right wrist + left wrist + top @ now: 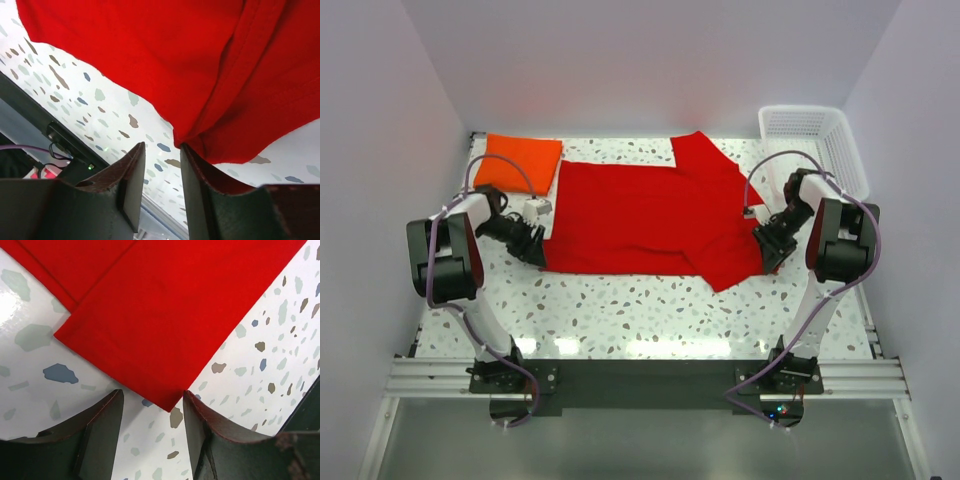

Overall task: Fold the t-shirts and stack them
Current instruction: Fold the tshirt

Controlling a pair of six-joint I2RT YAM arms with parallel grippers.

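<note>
A red t-shirt (640, 215) lies spread across the middle of the table, partly folded, one sleeve pointing to the back. A folded orange t-shirt (520, 160) lies at the back left. My left gripper (535, 248) is open at the shirt's near left corner; in the left wrist view that corner (165, 400) lies just ahead of the gap between the fingers (102, 430). My right gripper (770, 245) is open at the shirt's right edge. In the right wrist view a bunched red fold (220, 100) rests against the right finger (200, 190), not pinched.
A white plastic basket (820, 145) stands at the back right corner. White walls close the table on three sides. A small white tag or box (537, 208) sits by the left arm. The speckled tabletop (640, 310) shows in front of the shirt.
</note>
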